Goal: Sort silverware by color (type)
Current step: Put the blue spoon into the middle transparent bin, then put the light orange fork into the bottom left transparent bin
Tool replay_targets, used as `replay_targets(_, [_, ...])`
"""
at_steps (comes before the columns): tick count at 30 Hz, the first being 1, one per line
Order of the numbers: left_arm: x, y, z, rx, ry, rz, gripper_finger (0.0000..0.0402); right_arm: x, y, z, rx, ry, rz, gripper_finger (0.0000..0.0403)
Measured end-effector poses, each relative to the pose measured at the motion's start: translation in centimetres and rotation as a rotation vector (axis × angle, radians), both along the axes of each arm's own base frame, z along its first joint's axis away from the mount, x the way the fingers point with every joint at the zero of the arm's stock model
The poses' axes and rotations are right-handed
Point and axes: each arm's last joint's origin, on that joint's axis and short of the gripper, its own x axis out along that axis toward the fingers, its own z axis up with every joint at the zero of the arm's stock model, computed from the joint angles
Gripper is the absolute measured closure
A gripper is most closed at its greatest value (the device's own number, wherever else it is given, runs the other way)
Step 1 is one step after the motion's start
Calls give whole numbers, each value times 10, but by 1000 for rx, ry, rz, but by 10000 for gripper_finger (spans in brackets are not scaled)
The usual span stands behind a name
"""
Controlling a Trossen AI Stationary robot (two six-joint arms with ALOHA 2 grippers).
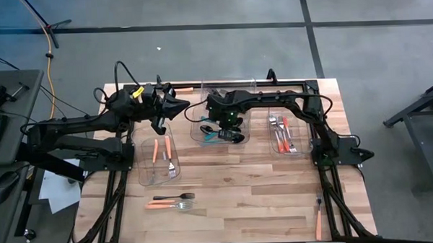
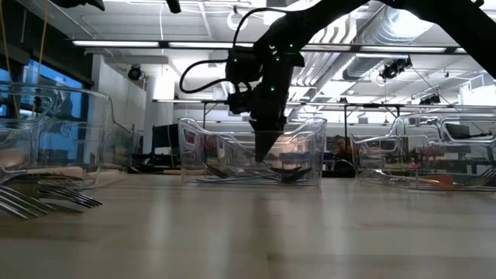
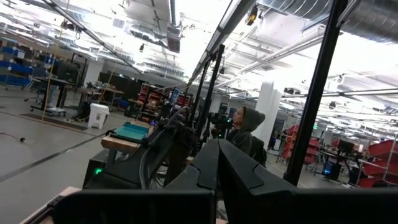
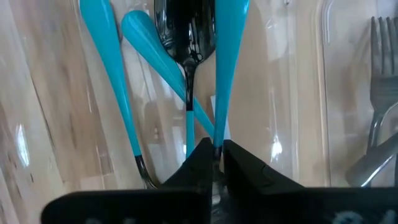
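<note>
High view: pale wood-plank surface (image 1: 227, 208) on a black frame, grey floor around it. Three clear plastic bins. Left bin (image 1: 159, 161) holds two orange-handled pieces and one fork. Middle bin (image 1: 220, 128) holds teal-handled pieces, count unclear under the arm. Right bin (image 1: 286, 136) holds orange-handled pieces with metal forks, too crowded to count. Loose on the surface: a dark-handled fork (image 1: 173, 196), an orange-handled fork (image 1: 169, 205), and one orange-handled fork (image 1: 318, 219) near the right edge. Right tool (image 1: 230, 132) is down inside the middle bin. Left tool (image 1: 174, 106) hangs raised near the far edge, pressed together, empty.

Low view: right tool (image 2: 267, 152) points straight down into the middle bin; fork tines (image 2: 46, 200) lie at left. Open workshop behind, ceiling lights and ducts.

Left wrist view: room only, a hooded person (image 3: 244, 130) in the distance.

Right wrist view: glossy teal handles, three long ones plus a fourth partly covered, and a black spoon bowl (image 4: 185, 34). Right tool (image 4: 214, 163) fingers nearly together, pinching the end of a teal handle (image 4: 226, 62).
</note>
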Motion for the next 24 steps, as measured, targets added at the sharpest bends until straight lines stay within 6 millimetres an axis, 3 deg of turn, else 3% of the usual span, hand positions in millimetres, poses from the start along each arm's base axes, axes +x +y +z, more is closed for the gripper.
replay_targets(6, [0,0,0,-1,1,1,401,1,1,0,38,-15,-26,343])
replay_targets(14, [0,0,0,-1,0,1,401,0,2,4,55,-33,22,246])
replay_targets(19, [0,0,0,-1,0,1,401,-7,4,26,54,-57,24,223])
replay_targets(24, [0,0,0,31,0,14,401,-23,15,61,81,-90,48,222])
